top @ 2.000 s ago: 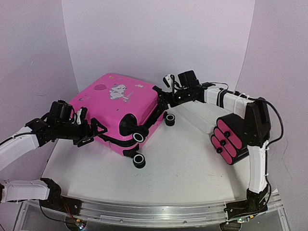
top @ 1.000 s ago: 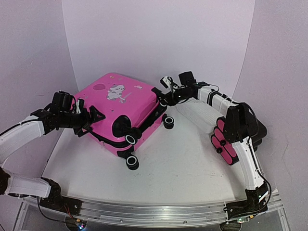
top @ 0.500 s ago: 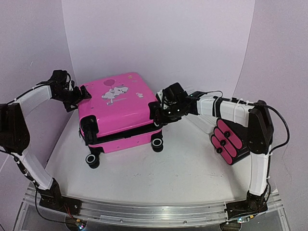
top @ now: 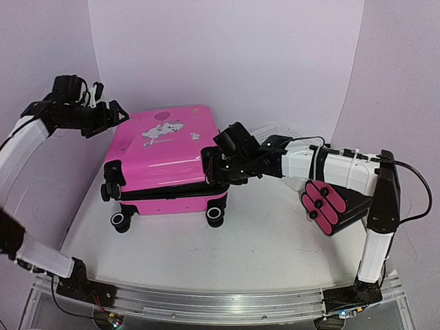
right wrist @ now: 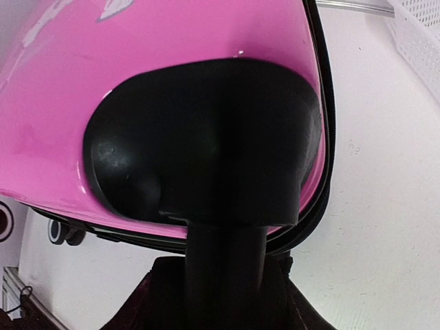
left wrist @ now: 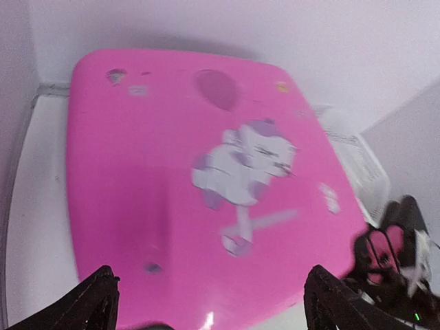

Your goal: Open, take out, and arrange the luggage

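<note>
The luggage [top: 165, 148], a bright-pink hard-shell case with a cartoon animal print, lies flat on the table with its black wheels facing the near edge. My left gripper [top: 115, 114] hovers open above its back-left corner, apart from it. The left wrist view looks down on the pink lid [left wrist: 172, 172] between the spread fingers, with nothing in the left gripper [left wrist: 212, 278]. My right gripper [top: 214, 163] is shut on the upper right wheel. In the right wrist view that wheel [right wrist: 223, 247] runs from its black housing [right wrist: 206, 137] into the right gripper [right wrist: 223, 282].
A stack of black cases with pink ends [top: 326, 206] lies on the right, under my right forearm. A white mesh basket [top: 275, 130] stands behind the right arm by the back wall, and shows again [right wrist: 419, 34] in the right wrist view. Walls close in on three sides.
The luggage has swung round so its wheels face the near edge. My left gripper has lifted off it, up and back left. My right gripper has followed the wheel leftward.
</note>
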`<state>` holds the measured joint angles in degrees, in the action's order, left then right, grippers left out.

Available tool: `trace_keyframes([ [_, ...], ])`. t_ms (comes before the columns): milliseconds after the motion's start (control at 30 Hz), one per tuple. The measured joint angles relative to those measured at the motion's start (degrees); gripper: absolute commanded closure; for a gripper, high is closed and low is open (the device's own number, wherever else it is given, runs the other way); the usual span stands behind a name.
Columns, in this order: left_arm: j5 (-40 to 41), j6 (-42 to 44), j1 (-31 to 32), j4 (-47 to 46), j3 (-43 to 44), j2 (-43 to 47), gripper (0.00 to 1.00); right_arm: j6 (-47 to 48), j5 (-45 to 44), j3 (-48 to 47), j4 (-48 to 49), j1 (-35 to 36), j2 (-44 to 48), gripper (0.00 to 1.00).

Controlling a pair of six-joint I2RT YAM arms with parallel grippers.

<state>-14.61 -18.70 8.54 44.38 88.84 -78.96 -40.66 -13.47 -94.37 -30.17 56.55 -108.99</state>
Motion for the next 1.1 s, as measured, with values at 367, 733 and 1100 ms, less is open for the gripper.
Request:
trace_keyframes([
  [367,6.4,-3.3,39.9,-12.2,-30.9,27.8,0.15,-8.8,8.9,-7.8,-0.3,1.2,0.7,1.0],
  [733,51.8,26.2,68.5,-45.6,-50.2,19.7,0.02,-18.0,20.7,-10.7,4.0,3.0,1.4,1.0],
  [1100,72.6,67.7,66.0,-98.9,-53.3,-5.9,0.01,-26.0,23.5,-12.5,7.6,3.0,1.4,1.0],
])
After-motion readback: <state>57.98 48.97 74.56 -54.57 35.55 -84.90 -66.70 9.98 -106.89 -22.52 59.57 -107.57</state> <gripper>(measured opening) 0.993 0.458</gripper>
